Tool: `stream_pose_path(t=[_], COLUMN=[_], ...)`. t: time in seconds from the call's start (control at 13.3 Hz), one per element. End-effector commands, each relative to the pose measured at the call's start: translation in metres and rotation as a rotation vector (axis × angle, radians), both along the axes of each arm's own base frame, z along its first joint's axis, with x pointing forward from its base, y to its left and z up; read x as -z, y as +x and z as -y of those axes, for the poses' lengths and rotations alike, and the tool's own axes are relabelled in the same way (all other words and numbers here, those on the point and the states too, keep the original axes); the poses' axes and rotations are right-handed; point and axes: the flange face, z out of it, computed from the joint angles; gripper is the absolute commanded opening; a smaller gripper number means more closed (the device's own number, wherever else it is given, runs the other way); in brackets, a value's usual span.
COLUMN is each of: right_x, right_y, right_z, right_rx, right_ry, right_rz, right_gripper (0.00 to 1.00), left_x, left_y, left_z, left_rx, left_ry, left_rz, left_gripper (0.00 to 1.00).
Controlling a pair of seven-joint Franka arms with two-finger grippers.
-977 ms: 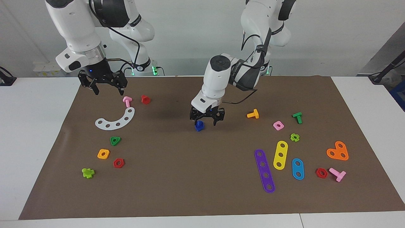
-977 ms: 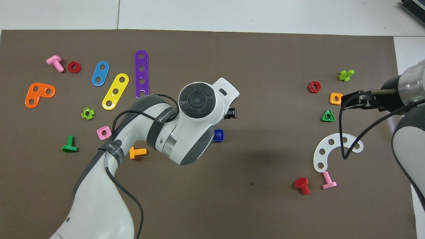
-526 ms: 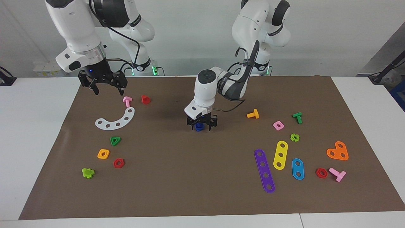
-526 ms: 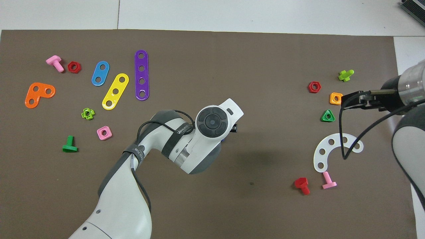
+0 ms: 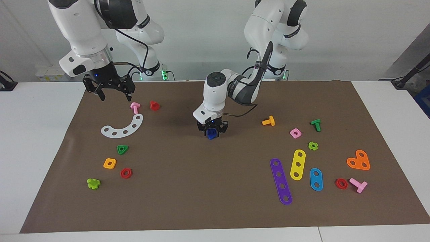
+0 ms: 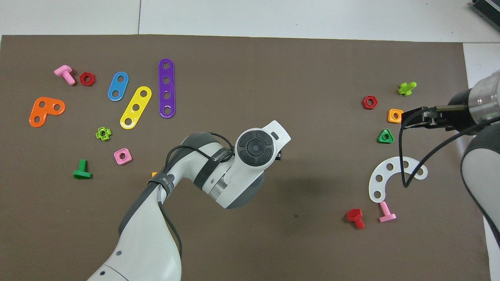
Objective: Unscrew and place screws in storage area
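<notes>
The blue screw (image 5: pixel 211 133) stands at the middle of the brown mat, its lower part blue too; I cannot tell screw from nut there. My left gripper (image 5: pixel 212 130) is down on it, fingers still closing around it. In the overhead view the left arm's wrist (image 6: pixel 256 148) hides the screw. The storage area is the mat around the white curved strip (image 5: pixel 123 127), toward the right arm's end; the strip also shows in the overhead view (image 6: pixel 390 177). My right gripper (image 5: pixel 114 96) waits open and empty in the air over the mat's corner beside a pink bolt (image 5: pixel 135 107).
Around the white strip lie a red bolt (image 5: pixel 154 105), a green triangular nut (image 5: pixel 122 149), an orange nut (image 5: pixel 110 163), a red nut (image 5: pixel 126 173) and a lime piece (image 5: pixel 93 183). Purple (image 5: pixel 281 181), yellow (image 5: pixel 298 164) and blue (image 5: pixel 316 179) strips lie toward the left arm's end.
My left gripper has come down over the blue screw and its wide-open fingers are closing in on it. The right arm has not moved.
</notes>
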Motion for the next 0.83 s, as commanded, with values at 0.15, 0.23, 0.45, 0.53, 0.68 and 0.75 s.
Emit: stream_pose_path(t=[0.15, 0.23, 0.45, 0.53, 0.68, 0.75], right_x=[-0.001, 0.0, -0.001, -0.001, -0.001, -0.001], right_y=[-0.003, -0.003, -0.003, -0.002, -0.002, -0.002], right_z=[0.003, 0.003, 0.004, 0.004, 0.003, 0.003], right_rx=[0.018, 0.018, 0.019, 0.019, 0.018, 0.018], right_ry=[0.001, 0.001, 0.001, 0.002, 0.001, 0.001], right_rz=[-0.005, -0.007, -0.005, 0.003, 0.001, 0.0], right_gripper=[1.0, 1.0, 1.0, 1.0, 1.0, 1.0], left_x=[0.0, 0.002, -0.007, -0.015, -0.039, -0.052], left_y=[-0.011, -0.012, -0.008, -0.001, 0.01, 0.019], left_z=[-0.012, -0.012, -0.012, -0.012, -0.01, -0.01], left_rx=[0.02, 0.02, 0.015, 0.008, -0.006, -0.021], left_ry=[0.042, 0.045, 0.053, 0.057, 0.062, 0.063], left_rz=[-0.001, -0.005, -0.012, -0.015, -0.026, -0.035], left_gripper=[0.48, 0.43, 0.13, 0.02, 0.0, 0.0])
